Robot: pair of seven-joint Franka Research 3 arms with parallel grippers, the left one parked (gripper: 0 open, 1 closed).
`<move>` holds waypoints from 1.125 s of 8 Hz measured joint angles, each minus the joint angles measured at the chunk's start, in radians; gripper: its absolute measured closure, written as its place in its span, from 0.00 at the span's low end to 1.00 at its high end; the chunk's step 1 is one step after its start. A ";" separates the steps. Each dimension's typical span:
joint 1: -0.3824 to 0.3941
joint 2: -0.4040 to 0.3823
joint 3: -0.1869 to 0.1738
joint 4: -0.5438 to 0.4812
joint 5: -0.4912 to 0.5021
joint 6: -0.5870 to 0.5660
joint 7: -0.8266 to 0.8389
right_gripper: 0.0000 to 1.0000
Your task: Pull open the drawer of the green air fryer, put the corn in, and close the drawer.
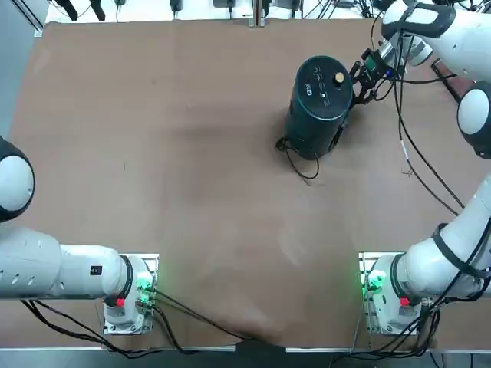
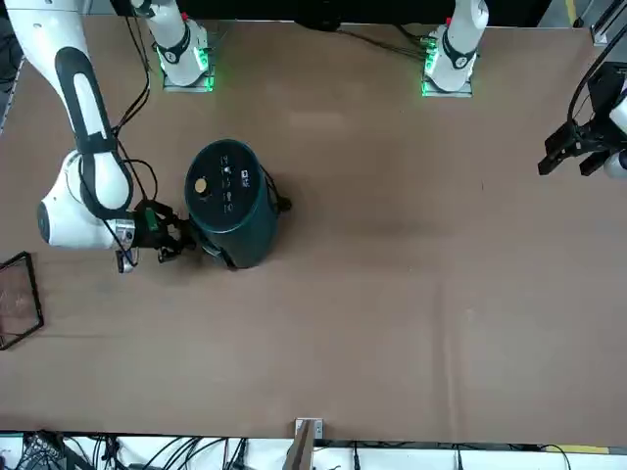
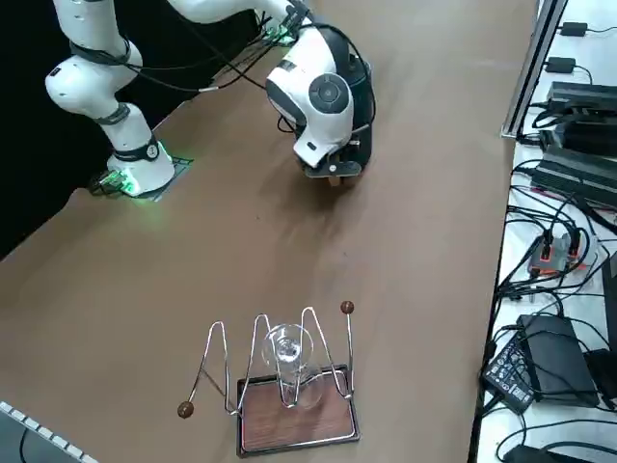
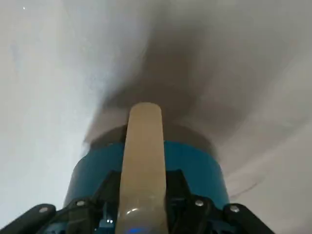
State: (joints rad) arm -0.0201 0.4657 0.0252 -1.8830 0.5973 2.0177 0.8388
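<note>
Teal-green air fryer [image 1: 319,106] stands on far part of table [image 1: 199,184], right of middle, gold-orange knob [image 1: 339,77] on top. My right arm [image 1: 449,253] bends out along right side, then folds back in at far right—forearm high over table, wrist angled leftward and down to fryer's right side. My right gripper [image 1: 359,83] is closed on tan handle [image 4: 143,156], one finger each side—handle standing out between them, fryer's teal body just behind.
</note>
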 joint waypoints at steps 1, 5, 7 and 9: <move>0.001 0.000 0.000 0.000 0.000 0.000 0.000 0.54; 0.022 0.001 -0.001 -0.001 0.000 0.009 0.000 0.54; 0.023 0.001 -0.001 -0.001 0.000 0.009 0.000 0.54; 0.028 0.001 -0.004 -0.001 0.000 0.009 0.000 0.52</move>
State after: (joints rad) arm 0.0084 0.4666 0.0216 -1.8839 0.5972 2.0268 0.8388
